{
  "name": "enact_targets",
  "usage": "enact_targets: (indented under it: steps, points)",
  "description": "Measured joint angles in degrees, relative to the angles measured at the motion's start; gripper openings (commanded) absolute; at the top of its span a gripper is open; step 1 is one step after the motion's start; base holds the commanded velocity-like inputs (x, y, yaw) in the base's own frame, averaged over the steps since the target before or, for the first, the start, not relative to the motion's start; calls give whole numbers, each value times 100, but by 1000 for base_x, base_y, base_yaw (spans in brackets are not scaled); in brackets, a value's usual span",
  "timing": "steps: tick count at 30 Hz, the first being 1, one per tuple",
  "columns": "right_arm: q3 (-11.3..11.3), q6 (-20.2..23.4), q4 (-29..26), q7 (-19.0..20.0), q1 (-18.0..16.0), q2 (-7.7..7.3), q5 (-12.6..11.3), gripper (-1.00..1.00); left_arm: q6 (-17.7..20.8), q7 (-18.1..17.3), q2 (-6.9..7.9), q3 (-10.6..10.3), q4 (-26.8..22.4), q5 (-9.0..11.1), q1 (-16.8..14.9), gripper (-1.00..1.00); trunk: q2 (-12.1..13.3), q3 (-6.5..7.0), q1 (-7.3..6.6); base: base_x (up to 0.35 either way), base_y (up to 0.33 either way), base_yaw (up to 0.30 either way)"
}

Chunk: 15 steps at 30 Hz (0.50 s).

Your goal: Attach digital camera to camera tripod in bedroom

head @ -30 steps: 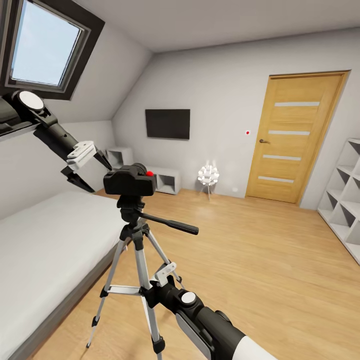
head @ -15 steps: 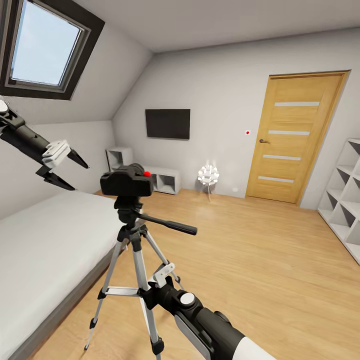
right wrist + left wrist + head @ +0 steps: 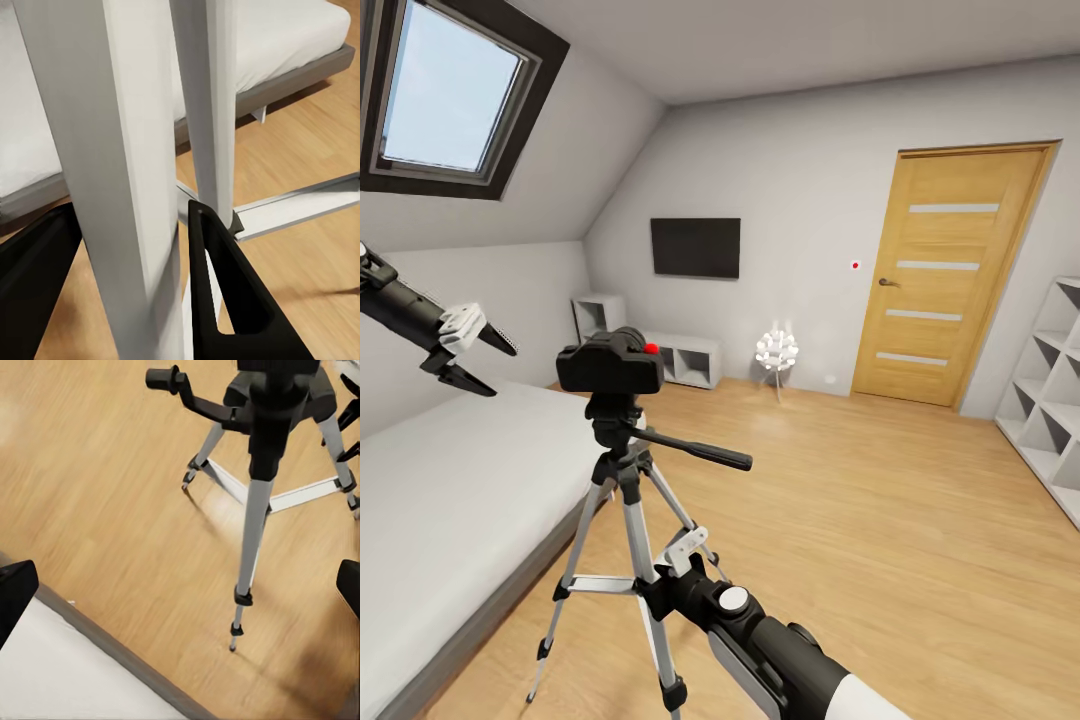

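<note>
Right gripper [image 3: 131, 289], low at the camera tripod [image 3: 622, 500], has its black fingers [image 3: 221, 300] spread to either side of one silver leg, whose long axis runs upright between them; whether they press it cannot be told. Left gripper [image 3: 478, 360] hangs empty, jaws apart, above the bed [image 3: 450, 490]. Beside it, toward the robot's right and well apart, the digital camera [image 3: 608, 366] sits on the tripod's head.
</note>
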Motion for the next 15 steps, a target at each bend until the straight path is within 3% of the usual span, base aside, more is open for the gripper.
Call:
enact_targets:
  steps: [4,5,6,15]
  points:
    - [2,0,0,0,0,0,-1,-100,-23,12,2,29,204,3,216,100,0,0,0,0,0,0]
    - [2,0,0,0,0,0,-1,100,-26,15,2,34,251,3,253,100,0,0,0,0,0,0]
    - [17,-337,182,7,6,0,147,100,-29,16,1,37,294,5,284,100,1,-2,1,0,0,0]
    - [18,-448,191,0,5,1,146,100,-41,45,46,52,480,22,470,100,0,-2,1,0,0,0]
